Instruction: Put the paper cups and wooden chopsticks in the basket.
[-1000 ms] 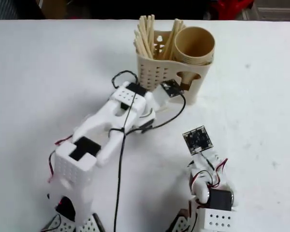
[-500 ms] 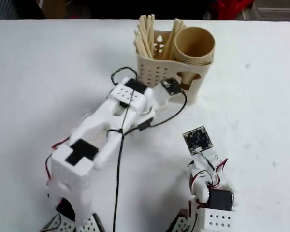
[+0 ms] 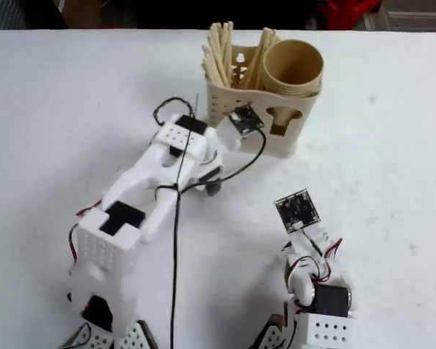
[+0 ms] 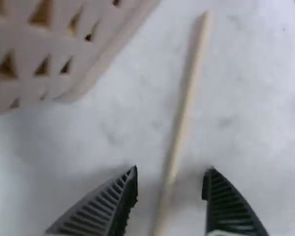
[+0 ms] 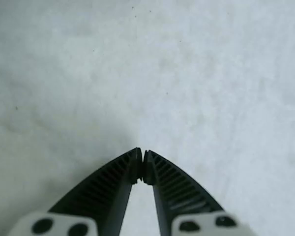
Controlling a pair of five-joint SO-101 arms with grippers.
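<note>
One wooden chopstick (image 4: 188, 101) lies flat on the white table beside the cream basket (image 4: 54, 54). My left gripper (image 4: 170, 171) is open just above the table, with one end of that chopstick lying between its dark fingers (image 4: 119, 196). From above, the left arm (image 3: 163, 167) stretches up to the basket's (image 3: 232, 109) near left corner. The basket holds a bundle of chopsticks (image 3: 221, 54) and stacked paper cups (image 3: 292, 67). My right gripper (image 5: 141, 167) is shut on nothing, over bare table; its arm (image 3: 309, 269) sits folded at the front.
The basket stands upright at the table's far middle. A black cable (image 3: 178, 233) runs along the left arm. White table surface (image 3: 392, 167) lies open to the right and left of the arms.
The left arm has swung left and slightly away from me, so its wrist moved from the basket's front middle to its near left corner. The right arm has kept still.
</note>
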